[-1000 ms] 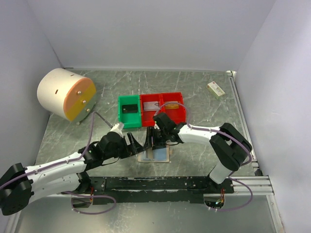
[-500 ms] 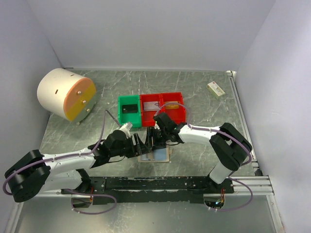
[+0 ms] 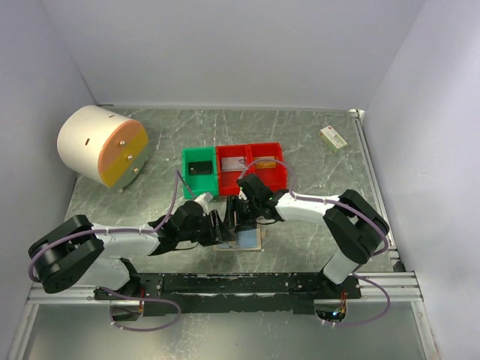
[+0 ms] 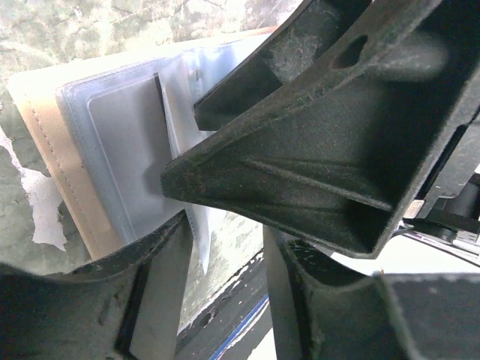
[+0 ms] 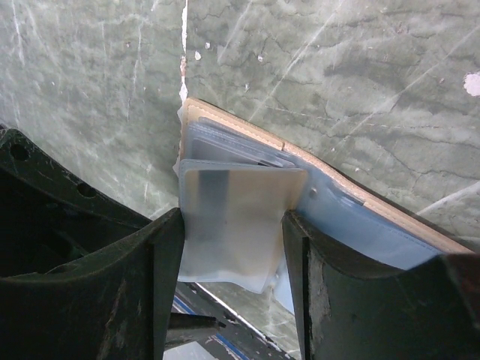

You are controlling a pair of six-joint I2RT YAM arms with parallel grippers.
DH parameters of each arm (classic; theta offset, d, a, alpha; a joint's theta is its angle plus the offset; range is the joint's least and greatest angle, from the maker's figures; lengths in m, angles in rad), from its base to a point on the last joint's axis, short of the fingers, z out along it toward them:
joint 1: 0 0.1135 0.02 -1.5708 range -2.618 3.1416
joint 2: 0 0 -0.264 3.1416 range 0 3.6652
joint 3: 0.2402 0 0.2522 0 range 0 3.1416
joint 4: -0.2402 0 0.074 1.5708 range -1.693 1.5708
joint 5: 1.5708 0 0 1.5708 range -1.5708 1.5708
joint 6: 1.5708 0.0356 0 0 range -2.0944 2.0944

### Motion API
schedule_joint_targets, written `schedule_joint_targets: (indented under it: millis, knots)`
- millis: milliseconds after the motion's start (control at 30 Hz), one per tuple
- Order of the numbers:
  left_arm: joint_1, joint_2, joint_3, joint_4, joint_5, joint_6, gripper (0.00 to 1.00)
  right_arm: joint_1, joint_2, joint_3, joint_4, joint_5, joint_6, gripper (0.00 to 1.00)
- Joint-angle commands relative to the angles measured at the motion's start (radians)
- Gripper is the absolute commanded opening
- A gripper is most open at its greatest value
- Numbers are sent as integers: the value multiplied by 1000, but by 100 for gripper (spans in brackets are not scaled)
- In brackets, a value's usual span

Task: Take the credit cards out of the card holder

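Overhead, the card holder (image 3: 251, 242) lies at the table's (image 3: 315, 150) near edge, centre, under left gripper (image 3: 223, 227) and right gripper (image 3: 241, 215). Left wrist: left gripper (image 4: 225, 251) open, straddling a sleeve (image 4: 196, 232) corner. Right wrist: right gripper (image 5: 232, 225) clamps the card holder's (image 5: 240, 124) raised frosted sleeve (image 5: 240, 187) widthwise.

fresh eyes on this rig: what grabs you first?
Both arms converge at the near middle of the table: the right hand grips a frosted sleeve of the open card holder, with the left hand right beside it. Just behind sits a bright row of one green bin and red bins. At far left sits a big cream drum with an orange face.
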Motion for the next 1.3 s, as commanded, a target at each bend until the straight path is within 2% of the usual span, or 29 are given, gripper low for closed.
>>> schedule_joint_targets:
  millis: [0,133,400,600,767,967,1100,1267]
  knots:
    - [-7,9,32,57,1,-7,49,1,9,2,-25,-7,-15,56]
    - [-7,12,39,-3,-34,-20,41,-1,-11,9,-32,-6,-15,58]
    - [-8,13,55,-118,-86,-26,40,-31,-85,6,-51,18,-16,66]
    - [-8,26,87,-187,-114,-38,32,-68,-125,-49,-1,-35,-13,66]
    - [-9,19,87,-171,-97,-38,30,-89,-147,-86,10,-46,-14,63]
    - [-11,26,144,-144,-39,19,34,-143,-216,-115,2,-11,-32,63]
    - [-27,63,185,-91,21,47,42,-187,-292,-144,17,41,-39,63]
    - [-51,142,238,-104,25,43,50,-225,-379,-162,6,106,-51,64]
